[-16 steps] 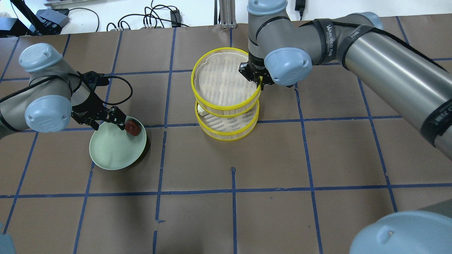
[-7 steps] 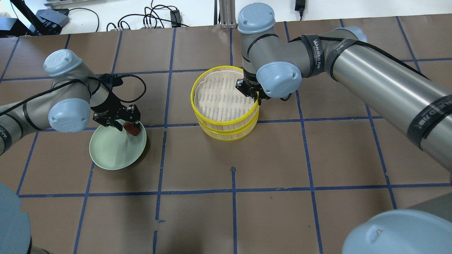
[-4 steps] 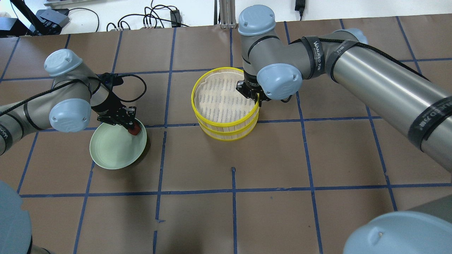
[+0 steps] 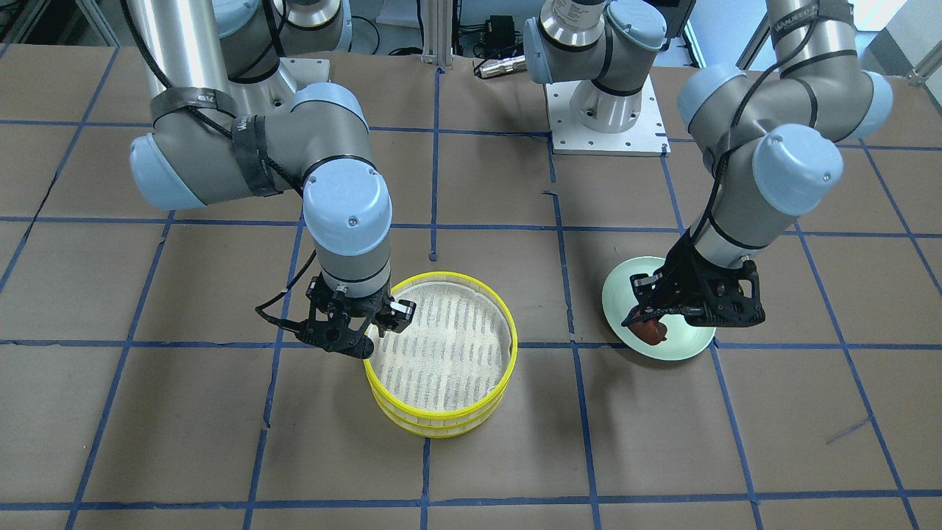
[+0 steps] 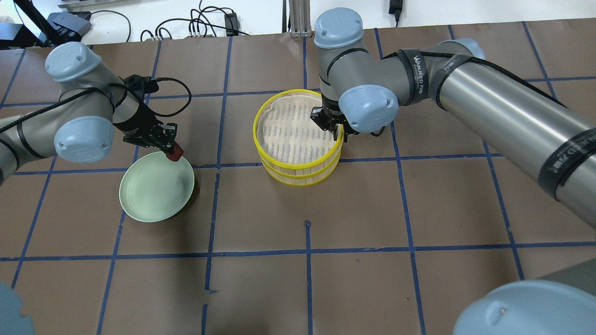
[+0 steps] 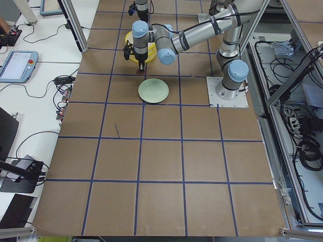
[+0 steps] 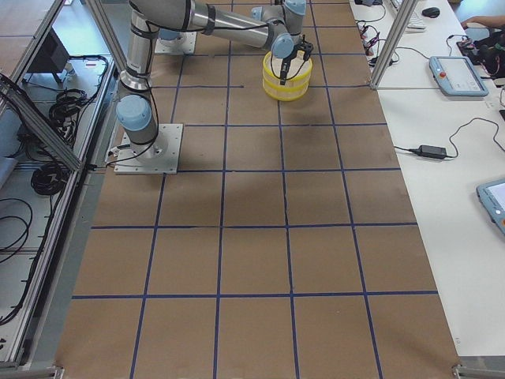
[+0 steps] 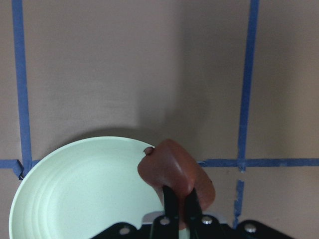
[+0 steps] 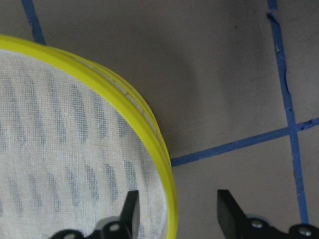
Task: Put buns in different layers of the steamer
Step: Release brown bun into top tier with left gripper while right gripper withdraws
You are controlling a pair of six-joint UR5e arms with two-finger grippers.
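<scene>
The two steamer layers stand stacked at the table's middle, the upper tray on the lower tray. The upper tray's cloth floor is bare. My right gripper is open and its fingers straddle the upper tray's yellow rim without pinching it. My left gripper is shut on the dark reddish-brown bun and holds it above the far edge of the pale green plate. The left wrist view shows the bun pinched between the fingers. The white bun is hidden.
The plate has nothing lying on it. Brown paper with blue tape lines covers the table. Cables and a power brick lie beyond the far edge. The right arm's forearm spans the table's right side.
The right gripper lowered the upper tray onto the lower one, covering the white bun, and opened. The left gripper shut on the reddish-brown bun and lifted it off the plate.
</scene>
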